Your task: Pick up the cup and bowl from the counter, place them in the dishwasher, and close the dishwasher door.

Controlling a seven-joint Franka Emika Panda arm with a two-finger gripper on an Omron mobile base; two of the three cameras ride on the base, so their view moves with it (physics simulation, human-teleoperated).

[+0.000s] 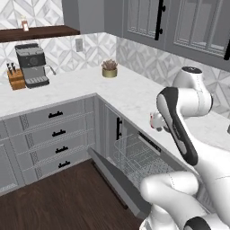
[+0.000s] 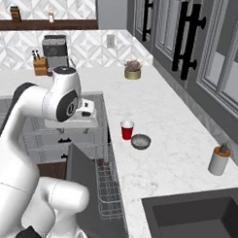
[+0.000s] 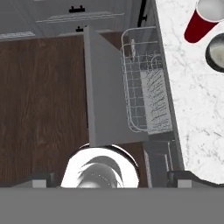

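Nothing is loaded yet: the cup (image 2: 127, 130) and bowl (image 2: 140, 141) are sitting side by side near the counter's (image 2: 164, 117) front edge, above the dishwasher (image 2: 106, 188). Its door (image 3: 107, 96) is hanging open, racks bare. The tool (image 2: 87, 110) is hovering wide and empty over the door, so both picks and the closing are remaining.

- Glossy red plastic on the cup (image 2: 127, 131), white inside.
- Matt grey bowl (image 2: 140, 141), speckled pale within, at 3 o'clock of the cup.
- Polished white marble-look counter (image 2: 160, 117), faint grey veins.
- Thin silver wire racks (image 3: 142, 94).
- Flat matt grey dishwasher door (image 3: 105, 96).
- Dark grained wood floor (image 3: 41, 100).
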